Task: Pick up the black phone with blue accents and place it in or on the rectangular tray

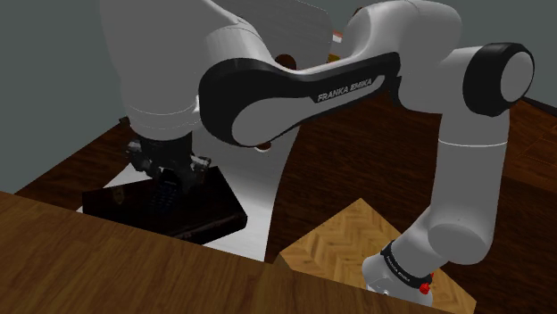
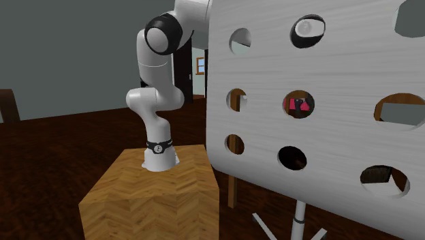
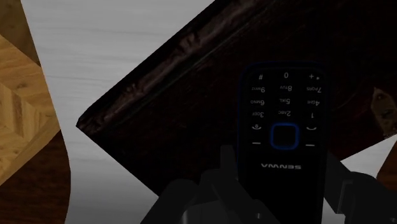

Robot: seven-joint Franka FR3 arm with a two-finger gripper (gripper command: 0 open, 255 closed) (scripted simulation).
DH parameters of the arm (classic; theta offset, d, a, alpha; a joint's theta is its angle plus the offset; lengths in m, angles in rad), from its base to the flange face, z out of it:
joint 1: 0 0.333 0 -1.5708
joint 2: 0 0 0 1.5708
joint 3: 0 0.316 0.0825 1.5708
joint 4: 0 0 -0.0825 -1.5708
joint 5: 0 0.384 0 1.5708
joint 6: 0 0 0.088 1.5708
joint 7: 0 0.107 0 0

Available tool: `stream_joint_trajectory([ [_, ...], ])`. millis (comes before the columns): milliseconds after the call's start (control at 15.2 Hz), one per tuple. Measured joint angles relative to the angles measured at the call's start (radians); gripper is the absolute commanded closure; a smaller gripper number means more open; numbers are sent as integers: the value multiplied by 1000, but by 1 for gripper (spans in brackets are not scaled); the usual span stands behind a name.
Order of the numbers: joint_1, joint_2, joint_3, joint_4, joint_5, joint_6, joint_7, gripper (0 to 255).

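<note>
The phone (image 3: 283, 127) is black with a blue ring around its centre key and white characters on its keys. My gripper (image 3: 283, 175) is shut on its screen end, one black finger (image 3: 226, 168) on each side. Under the phone lies the rectangular tray (image 3: 165, 70), dark brown with a raised rim. In the shoulder view my gripper (image 1: 165, 183) hangs low over the tray (image 1: 214, 210) with the phone (image 1: 163, 192) pointing down into it. I cannot tell whether the phone touches the tray's floor.
The tray rests on the seat of a white chair (image 1: 259, 187). The wooden stand (image 1: 344, 236) is at the shoulder view's lower right, and a brown wooden surface (image 1: 107, 268) crosses its foreground. In the second exterior view a white panel with holes (image 2: 327, 150) hides the work area.
</note>
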Motion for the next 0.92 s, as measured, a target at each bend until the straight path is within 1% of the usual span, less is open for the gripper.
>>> stream_joint_trajectory([
  [132, 12, 15, -11, -5, -13, 13, 11, 255],
  [660, 19, 55, -42, -60, -56, 88, 45, 255],
  [924, 20, 55, -44, -59, -62, 94, 49, 255],
])
